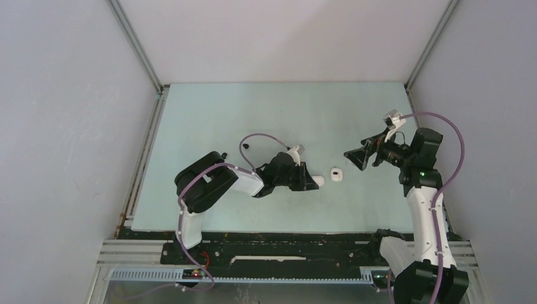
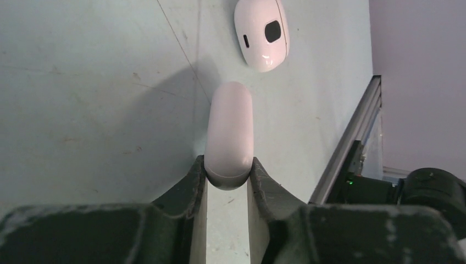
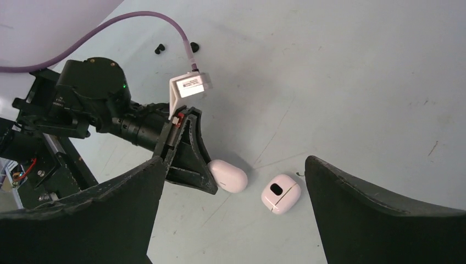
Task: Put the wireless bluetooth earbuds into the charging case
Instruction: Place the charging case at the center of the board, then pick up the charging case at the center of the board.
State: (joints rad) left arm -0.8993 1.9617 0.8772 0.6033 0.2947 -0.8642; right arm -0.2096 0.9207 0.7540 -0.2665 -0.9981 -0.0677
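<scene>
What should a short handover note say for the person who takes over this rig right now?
Left gripper: shut on one end of the white pill-shaped case, low at the table.
Right gripper: open, empty, off to the right.
White oval piece with a black spot: loose on the table just beyond the case, not touching it.
Two tiny black bits farther off: too small to identify.
Done: case gripped. Left: no earbud visibly in a case yet.

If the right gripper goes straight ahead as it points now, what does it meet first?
Probably the oval white piece; the case in the left gripper lies just beyond. Depth is unclear.
</scene>
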